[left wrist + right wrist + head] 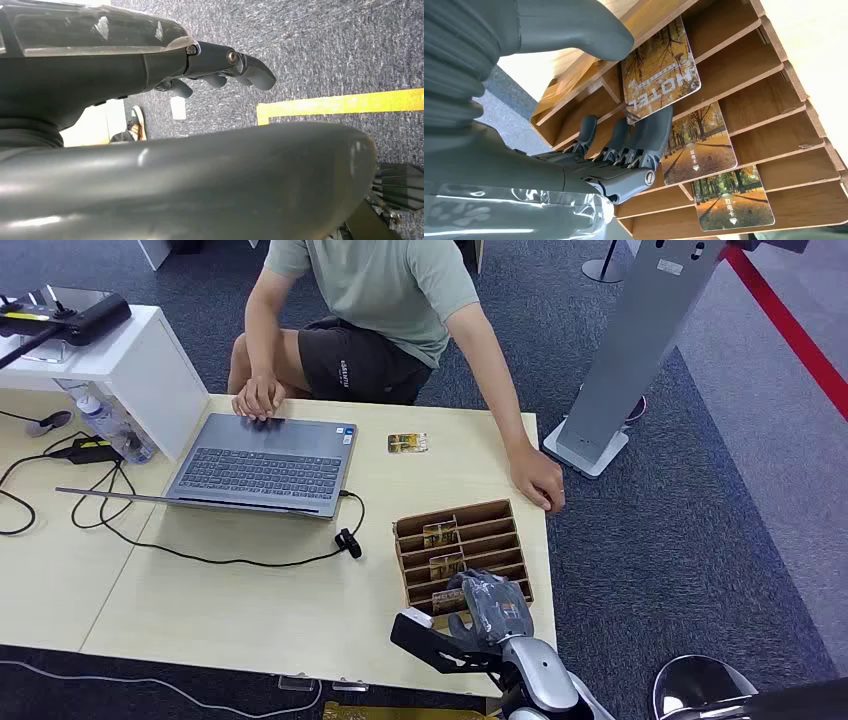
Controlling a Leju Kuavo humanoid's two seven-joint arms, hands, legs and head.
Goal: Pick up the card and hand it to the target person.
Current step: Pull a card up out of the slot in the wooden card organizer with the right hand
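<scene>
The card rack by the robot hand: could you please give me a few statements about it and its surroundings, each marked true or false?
1. The wooden card rack stands on the table near its right edge. True.
2. The right robot hand has a finger against the HOTEL card in the rack. True.
3. The rack is empty. False: the right wrist view shows three cards in its slots.
4. A loose card lies on the laptop keyboard. False: it lies on the table, right of the laptop.
5. The left robot hand holds a card. False: it holds nothing, over carpet.
6. The person's hand rests on the table beyond the rack. True.
</scene>
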